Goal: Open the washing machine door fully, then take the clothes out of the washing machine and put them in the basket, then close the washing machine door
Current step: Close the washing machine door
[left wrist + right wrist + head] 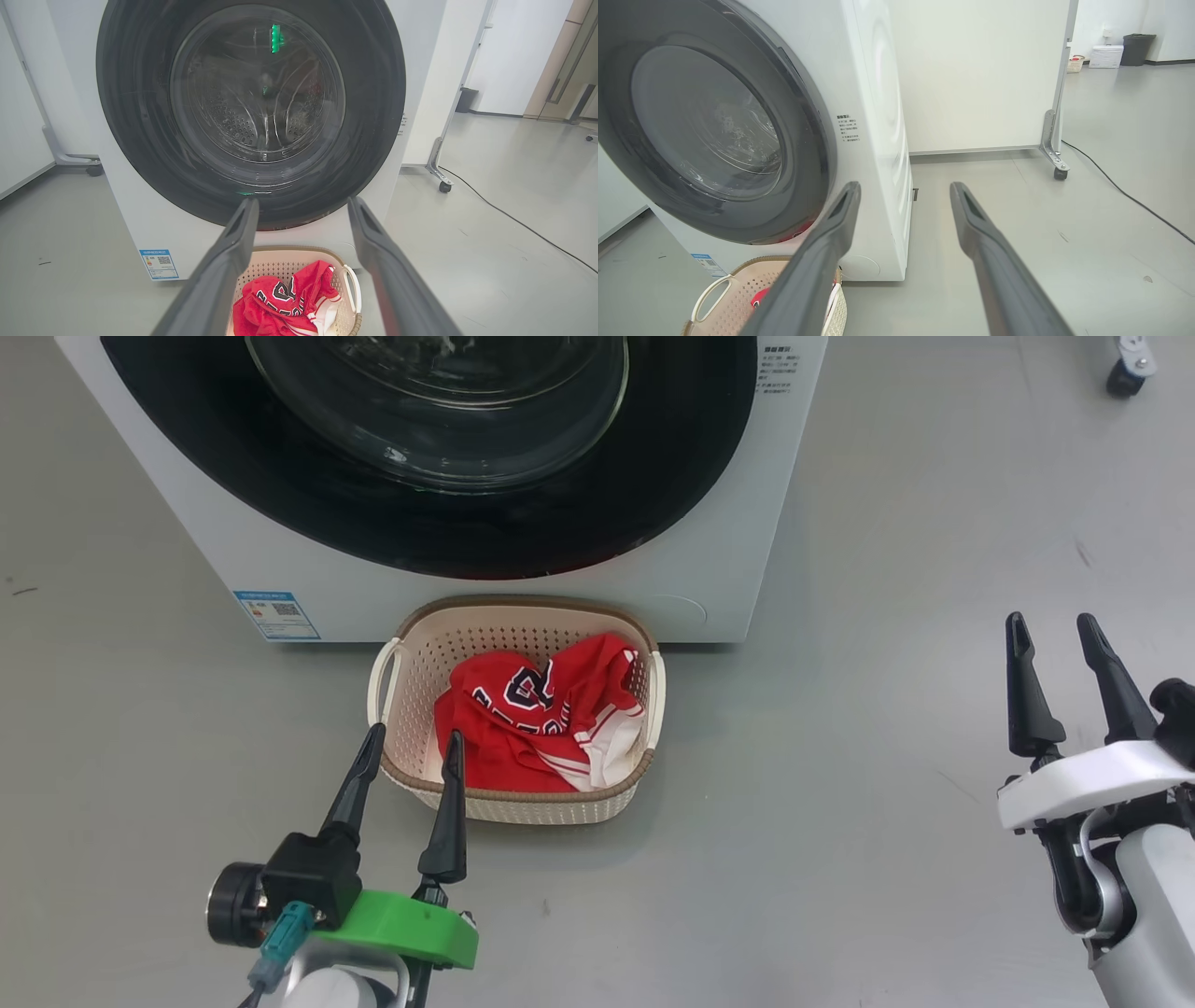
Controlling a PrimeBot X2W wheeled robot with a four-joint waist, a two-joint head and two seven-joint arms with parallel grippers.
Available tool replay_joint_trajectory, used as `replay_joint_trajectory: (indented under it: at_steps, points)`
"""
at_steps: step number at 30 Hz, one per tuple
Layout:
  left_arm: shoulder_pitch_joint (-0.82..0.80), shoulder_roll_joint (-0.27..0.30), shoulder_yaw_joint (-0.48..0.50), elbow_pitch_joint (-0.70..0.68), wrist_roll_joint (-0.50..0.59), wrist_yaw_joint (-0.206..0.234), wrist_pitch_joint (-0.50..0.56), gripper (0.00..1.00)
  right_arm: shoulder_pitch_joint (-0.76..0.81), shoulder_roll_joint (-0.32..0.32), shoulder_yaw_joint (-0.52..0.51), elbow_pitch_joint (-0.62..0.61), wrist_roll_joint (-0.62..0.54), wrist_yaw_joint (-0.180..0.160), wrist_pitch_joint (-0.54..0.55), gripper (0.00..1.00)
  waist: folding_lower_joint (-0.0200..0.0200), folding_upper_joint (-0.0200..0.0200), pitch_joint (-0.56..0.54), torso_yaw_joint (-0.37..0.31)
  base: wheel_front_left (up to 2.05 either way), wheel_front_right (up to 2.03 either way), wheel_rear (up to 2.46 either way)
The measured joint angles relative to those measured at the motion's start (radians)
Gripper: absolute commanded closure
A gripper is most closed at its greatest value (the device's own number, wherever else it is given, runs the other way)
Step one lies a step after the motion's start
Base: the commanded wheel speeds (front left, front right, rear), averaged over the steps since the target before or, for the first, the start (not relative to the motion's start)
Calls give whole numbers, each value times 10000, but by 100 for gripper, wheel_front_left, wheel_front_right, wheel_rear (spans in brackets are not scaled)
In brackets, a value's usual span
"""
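Red clothes point(523, 733) lie in the basket point(409, 658), just beyond the left pincer point(414, 735), tips spread. The right pincer point(1052, 625), also spread, stands well apart. The washing machine door point(663, 495) seems shut.

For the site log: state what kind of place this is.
Probably a lab or test hall, not a home laundry: wide grey floor, white partition on castors, a freestanding washing machine.
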Motion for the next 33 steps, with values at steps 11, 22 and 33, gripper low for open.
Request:
replay_joint_trajectory:
  at_steps: [11,22,33]
  points:
    - [264,19,144,282,2,0,0,0,1343,276,-207,-734,-297,-405,0,0,0,0,-504,-305,0,0,0]
    - [503,73,370,499,15,0,0,0,2476,493,-284,-1379,-633,-679,0,0,0,0,-913,-404,0,0,0]
    - [603,77,435,533,15,0,0,0,3015,566,-209,-1710,-959,-780,0,0,0,0,-1092,-417,0,0,0]
